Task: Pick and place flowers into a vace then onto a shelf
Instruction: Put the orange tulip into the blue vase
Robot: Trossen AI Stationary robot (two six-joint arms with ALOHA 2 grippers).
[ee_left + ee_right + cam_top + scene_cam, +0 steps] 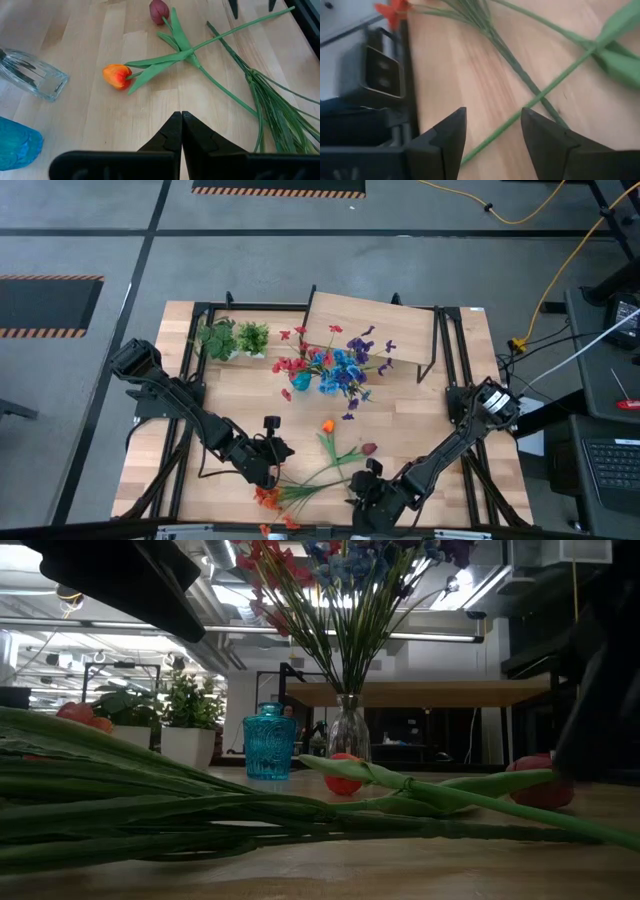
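On the pale plank counter (230, 395) a clear ribbed glass vase (348, 728) holds red, blue and purple flowers (335, 365) beside a faceted turquoise jar (269, 742), in front of the light-wood shelf (370, 330); an orange tulip (117, 75) and a dark red one (159, 10) lie loose, their smooth green stems crossing a thin-stemmed spray (290, 495); the left gripper (181, 125) hovers near the tulip, pinched together and empty; the right gripper (492, 131), parted and empty, hangs over the crossed stems.

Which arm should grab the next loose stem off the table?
Right, probably. The right gripper is open with a green stem running between its fingers. The left gripper is shut, short of the orange tulip.
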